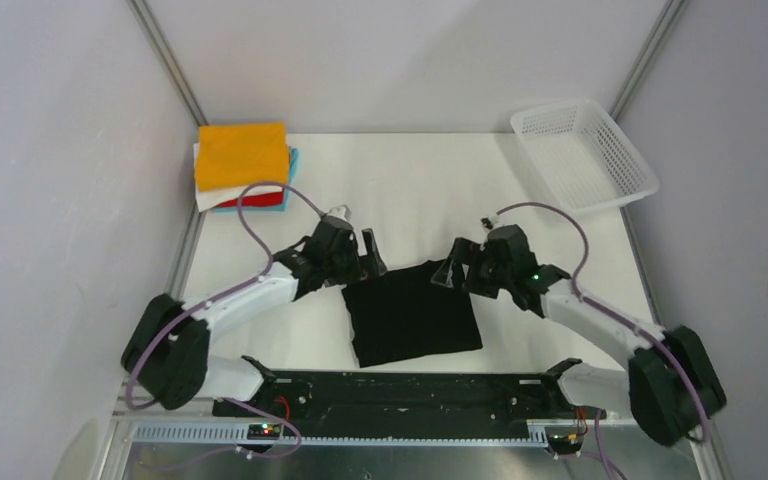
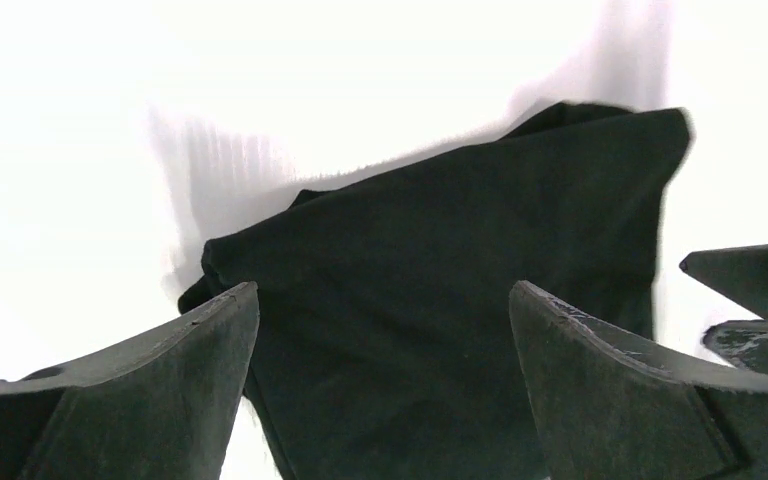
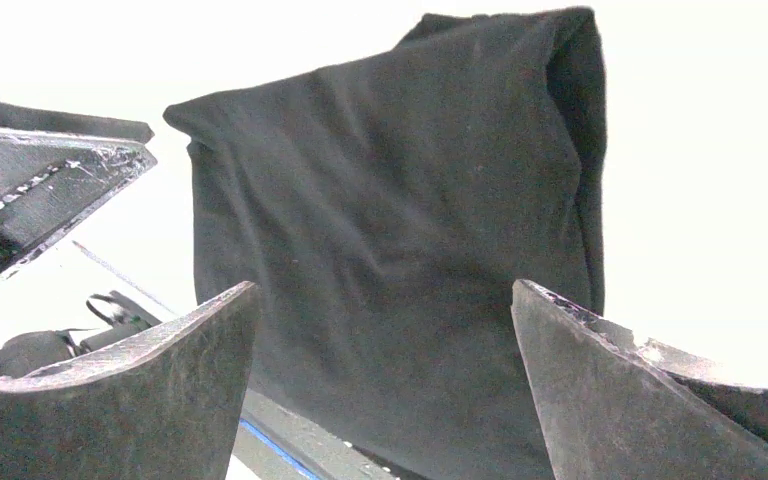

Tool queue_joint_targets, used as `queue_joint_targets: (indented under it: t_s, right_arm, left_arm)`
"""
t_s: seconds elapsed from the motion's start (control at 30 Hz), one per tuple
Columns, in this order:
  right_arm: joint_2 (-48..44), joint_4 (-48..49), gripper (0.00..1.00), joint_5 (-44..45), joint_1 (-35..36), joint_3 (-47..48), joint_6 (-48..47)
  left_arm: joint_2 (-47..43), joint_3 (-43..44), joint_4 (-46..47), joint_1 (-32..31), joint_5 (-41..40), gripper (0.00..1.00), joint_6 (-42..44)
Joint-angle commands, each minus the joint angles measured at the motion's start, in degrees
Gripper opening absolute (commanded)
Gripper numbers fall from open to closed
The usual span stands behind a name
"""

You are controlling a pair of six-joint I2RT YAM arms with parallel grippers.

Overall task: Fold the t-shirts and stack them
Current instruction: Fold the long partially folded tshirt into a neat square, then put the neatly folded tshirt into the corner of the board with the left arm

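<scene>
A black t-shirt point(image 1: 412, 312) lies folded into a rough rectangle on the white table, near the front edge. It fills both wrist views point(image 2: 440, 300) point(image 3: 390, 250). My left gripper point(image 1: 360, 257) hovers at its far left corner, open, nothing between the fingers point(image 2: 382, 290). At the far right corner my right gripper point(image 1: 457, 262) is open too, and empty point(image 3: 385, 290). A stack of folded t-shirts point(image 1: 243, 165) sits at the table's back left, orange on top, with white, red and light-blue edges showing beneath.
A white plastic mesh basket point(image 1: 585, 153) stands at the back right corner. Grey walls close in on both sides. The black base rail point(image 1: 400, 392) of the arms runs along the near edge, just in front of the black shirt.
</scene>
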Motion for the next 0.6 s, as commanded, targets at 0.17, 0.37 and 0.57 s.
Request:
queue_joint_targets:
  t_s: [0.17,0.37,0.57]
  right_arm:
    - [-19.59,-15.71,0.99,20.78,-5.67,-0.68,2.20]
    - [-25.49,-16.95,0.99,17.87,-11.99,-3.62,2.17]
    - [-25.29,-16.78,0.99,15.27,-15.29,-4.15,1.03]
  left_arm:
    - [-15.10,-12.27,-1.17,-0.21,-3.24,1.00,-7.15]
    - [-13.87,-15.94,-0.70,-2.51,-4.27,1.00,-11.57]
    - [-4.52,-11.74,0.81,-7.53,-6.72,0.88,-14.05]
